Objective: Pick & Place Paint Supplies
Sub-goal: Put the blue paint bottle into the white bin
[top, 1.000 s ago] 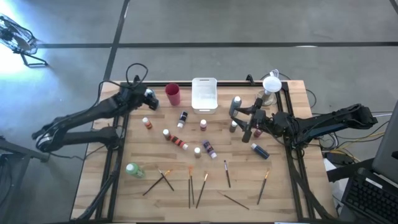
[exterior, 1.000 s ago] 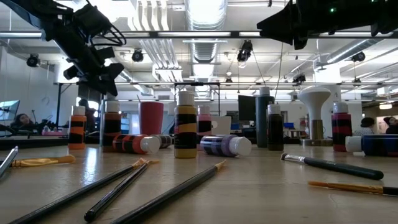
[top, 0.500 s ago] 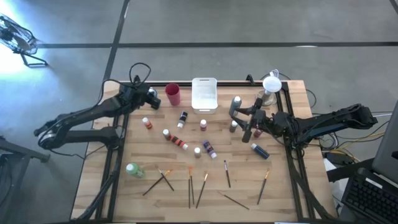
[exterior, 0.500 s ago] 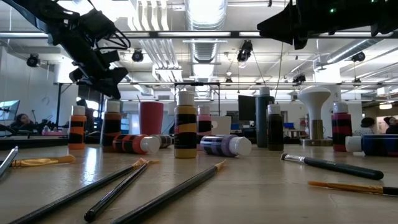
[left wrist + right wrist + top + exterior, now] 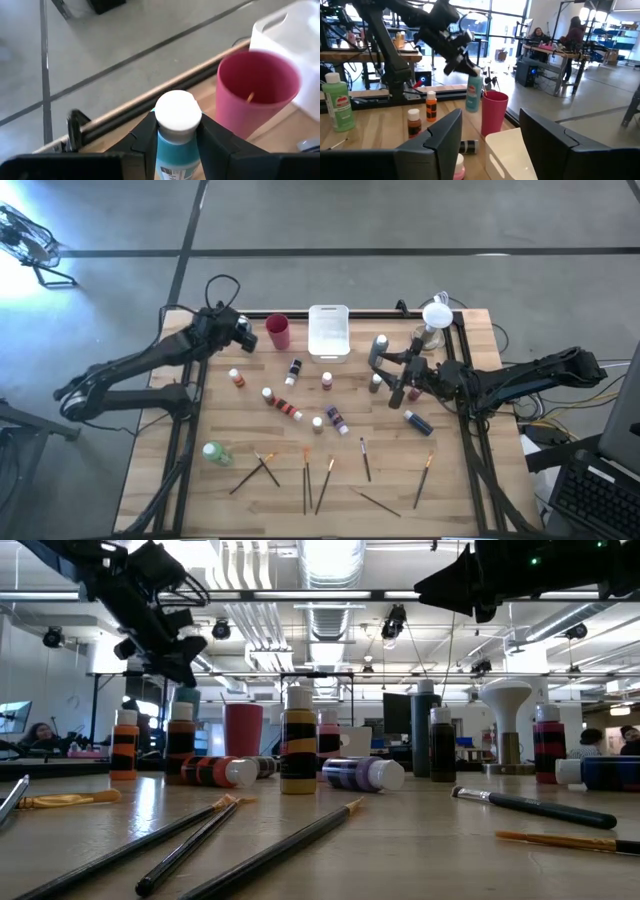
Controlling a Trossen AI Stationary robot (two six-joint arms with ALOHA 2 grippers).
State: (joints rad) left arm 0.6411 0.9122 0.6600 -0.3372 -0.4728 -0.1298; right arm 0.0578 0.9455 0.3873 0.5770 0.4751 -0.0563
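My left gripper point(image 5: 240, 335) is shut on a teal paint bottle with a white cap point(image 5: 177, 112), held in the air just left of the magenta cup point(image 5: 278, 332) at the table's far left. The right wrist view also shows the bottle point(image 5: 474, 94) beside the cup point(image 5: 493, 112). My right gripper point(image 5: 395, 377) hovers open and empty over the right half of the table, near standing bottles point(image 5: 378, 383). Other small bottles point(image 5: 290, 410) stand or lie on their sides mid-table. Thin brushes point(image 5: 310, 475) lie flat along the near side. My left gripper pinches the teal bottle between its two fingers point(image 5: 145, 135), one on each side of the bottle's top, just below the white cap point(image 5: 176, 131). The fingers slant down from the table's left. The bottle hangs upright below them point(image 5: 474, 97), clear of the table.
A translucent white tray point(image 5: 329, 332) sits right of the magenta cup at the far edge. A large green bottle point(image 5: 215, 452) stands at the near left, a blue one point(image 5: 418, 422) lies at the right. A white mushroom-shaped object point(image 5: 436, 318) stands at the far right corner.
My left gripper has risen and moved a little toward the table's far edge and the magenta cup, carrying the teal bottle upright and clear of the table.
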